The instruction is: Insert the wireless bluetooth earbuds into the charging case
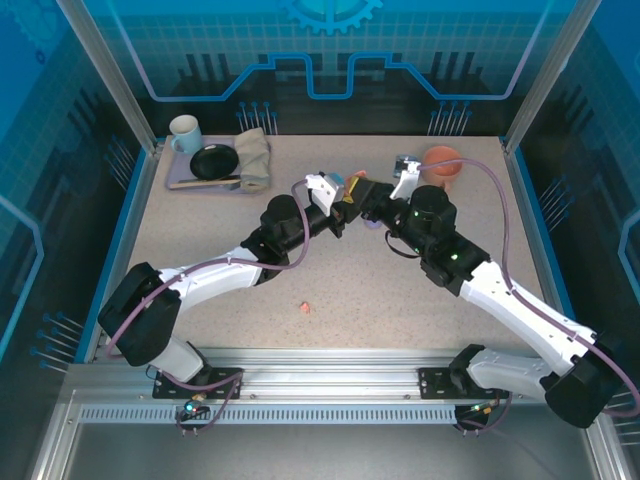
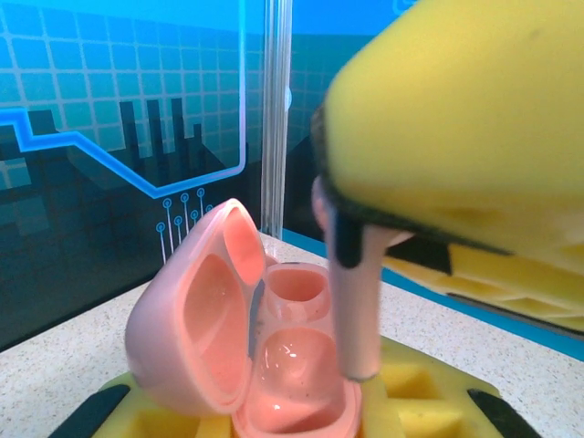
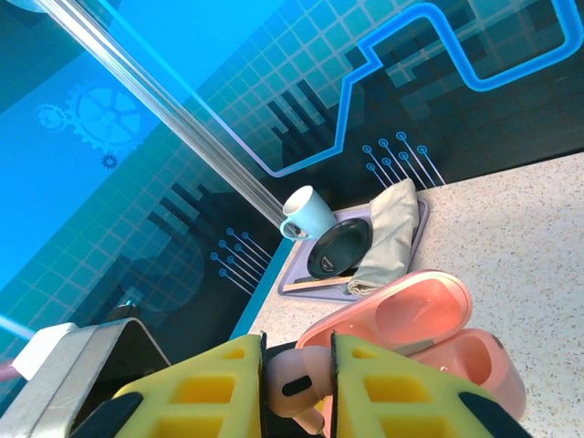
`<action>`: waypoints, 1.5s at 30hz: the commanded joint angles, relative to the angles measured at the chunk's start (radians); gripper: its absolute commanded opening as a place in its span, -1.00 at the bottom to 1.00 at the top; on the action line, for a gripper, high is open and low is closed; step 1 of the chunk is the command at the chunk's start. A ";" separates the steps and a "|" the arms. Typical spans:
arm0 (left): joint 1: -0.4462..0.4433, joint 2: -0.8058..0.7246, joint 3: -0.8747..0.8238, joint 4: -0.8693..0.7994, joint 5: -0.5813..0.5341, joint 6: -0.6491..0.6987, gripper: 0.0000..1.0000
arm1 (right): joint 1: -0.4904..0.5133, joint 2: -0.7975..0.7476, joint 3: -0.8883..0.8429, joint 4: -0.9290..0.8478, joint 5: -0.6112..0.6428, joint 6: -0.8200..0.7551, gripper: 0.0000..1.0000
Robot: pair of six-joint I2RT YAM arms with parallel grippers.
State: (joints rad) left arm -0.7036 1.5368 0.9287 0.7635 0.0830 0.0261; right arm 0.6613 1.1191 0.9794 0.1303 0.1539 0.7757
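My left tool (image 1: 342, 203) clamps the open case (image 2: 239, 339) steady so my right tool (image 3: 297, 367), pinching an earbud (image 2: 354, 310), can seat it.

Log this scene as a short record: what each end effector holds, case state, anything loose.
Left end effector: shut on pink charging case
Lid: open, both visible sockets empty
Right end effector: shut on pink earbud
Earbud stem: pointing down at the case's rim, not seated
Loose: small pink piece on the table, near the arm bases
Far left: tray with mug, black plate, cloth
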 commanded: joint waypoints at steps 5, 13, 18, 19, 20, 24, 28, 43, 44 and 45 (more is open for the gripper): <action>-0.010 -0.008 0.038 0.006 0.014 0.001 -1.00 | 0.009 0.026 -0.008 0.028 0.025 -0.024 -0.60; -0.013 -0.021 0.034 0.001 0.010 0.004 -1.00 | 0.011 0.039 -0.023 0.026 0.027 -0.020 -0.61; -0.013 -0.023 0.035 0.003 0.001 0.010 -1.00 | 0.011 0.027 -0.036 0.023 0.017 -0.030 -0.63; -0.012 -0.021 0.036 0.003 0.000 0.011 -1.00 | 0.010 0.024 -0.038 0.019 0.015 -0.035 -0.63; -0.012 -0.023 0.037 0.003 -0.001 0.012 -1.00 | 0.011 0.023 -0.039 0.015 0.012 -0.039 -0.64; -0.012 -0.025 0.039 0.005 -0.007 0.017 -1.00 | 0.009 0.013 -0.049 -0.006 0.002 -0.063 -0.64; -0.012 -0.026 0.045 0.003 -0.015 0.024 -1.00 | 0.011 0.002 -0.065 -0.019 -0.017 -0.069 -0.65; -0.013 -0.013 0.067 0.001 -0.019 0.024 -1.00 | 0.068 0.023 -0.087 -0.039 0.013 -0.071 -0.62; -0.013 -0.014 0.065 -0.001 -0.020 0.024 -1.00 | 0.069 0.031 -0.083 -0.046 0.019 -0.073 -0.61; -0.012 -0.013 0.065 0.000 -0.022 0.024 -1.00 | 0.072 0.039 -0.077 -0.051 0.018 -0.073 -0.61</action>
State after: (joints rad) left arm -0.7101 1.5364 0.9291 0.6975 0.0822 0.0368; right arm 0.6876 1.1290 0.9089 0.1432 0.2081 0.7166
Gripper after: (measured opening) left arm 0.223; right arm 0.193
